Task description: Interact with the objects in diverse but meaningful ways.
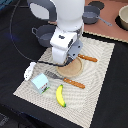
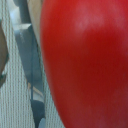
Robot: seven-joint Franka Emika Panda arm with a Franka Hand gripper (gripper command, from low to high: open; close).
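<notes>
One thing fills my wrist view — the tomato (image 2: 85, 60), red and glossy, so near the lens that it takes up most of the picture, with a strip of the striped mat (image 2: 15, 100) and a grey metal blade beside it. In the exterior view my arm hangs low over the middle of the mat (image 1: 100, 55) and hides my gripper and the tomato alike, so I cannot tell whether my fingers are spread, closed, or already around the fruit; neither picture shows them.

The rest lies untouched, as far as I can judge. The banana (image 1: 60, 95) rests near the mat's front edge, the carton (image 1: 40, 83) stands at the front corner on the exterior view's left, and the bottle (image 1: 29, 70) lies just off that corner on the black table. The pot (image 1: 44, 35) sits beyond the mat's far edge, partly behind my arm. A round wooden board (image 1: 75, 69) shows under my wrist, between the fork (image 1: 65, 79) and the knife (image 1: 86, 58).

I judge the task barely under way — I am engaged with the tomato, and the other four items are waiting. A sensible use would be carrying the tomato to the pot.
</notes>
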